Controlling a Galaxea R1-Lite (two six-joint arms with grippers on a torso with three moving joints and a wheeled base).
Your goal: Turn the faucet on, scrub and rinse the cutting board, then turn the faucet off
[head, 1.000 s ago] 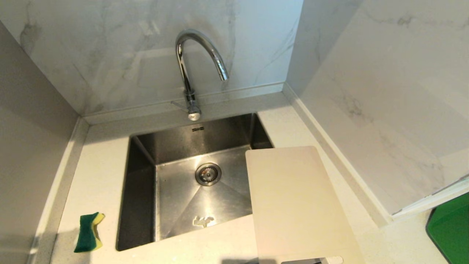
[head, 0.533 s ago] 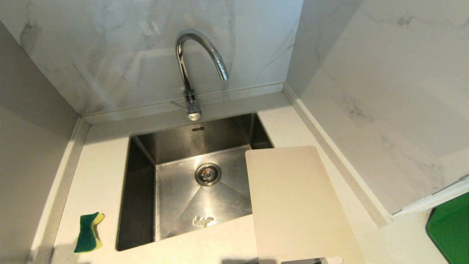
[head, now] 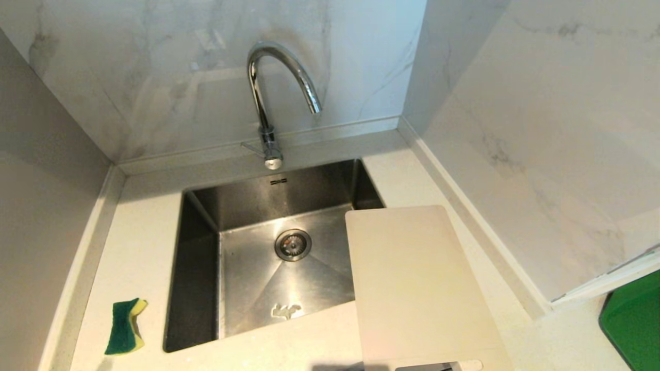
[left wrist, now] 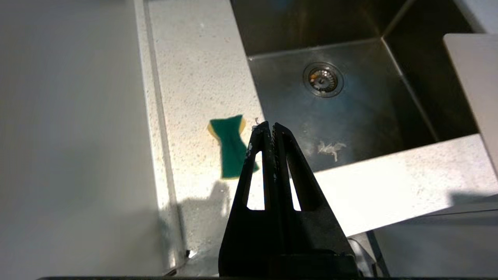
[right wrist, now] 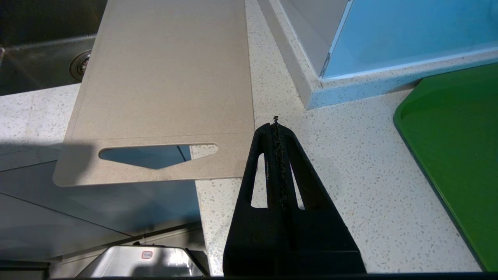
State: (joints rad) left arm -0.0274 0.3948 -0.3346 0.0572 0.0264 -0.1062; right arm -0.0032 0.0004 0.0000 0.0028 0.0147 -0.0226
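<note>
The chrome gooseneck faucet point(head: 268, 103) stands behind the steel sink point(head: 206, 268), its thin lever pointing left at the base; no water runs. The cream cutting board point(head: 417, 288) lies flat on the counter right of the sink, one edge over the basin, its slot handle point(right wrist: 155, 153) overhanging the counter's front edge. Neither arm shows in the head view. My left gripper point(left wrist: 270, 125) is shut and empty, held above the counter's front near the green-and-yellow sponge point(left wrist: 231, 149). My right gripper point(right wrist: 276, 125) is shut and empty, hovering over the counter just right of the cutting board point(right wrist: 167, 77).
The sponge point(head: 125, 325) lies on the counter left of the sink. A green tray point(head: 634, 324) sits at the far right. Marble walls close in the back and right. A bit of white debris point(head: 286, 310) lies in the sink near the drain point(head: 293, 244).
The shadow on the counter beside the sponge has shrunk and slid off toward the front edge. Faucet, board and sponge have not moved.
</note>
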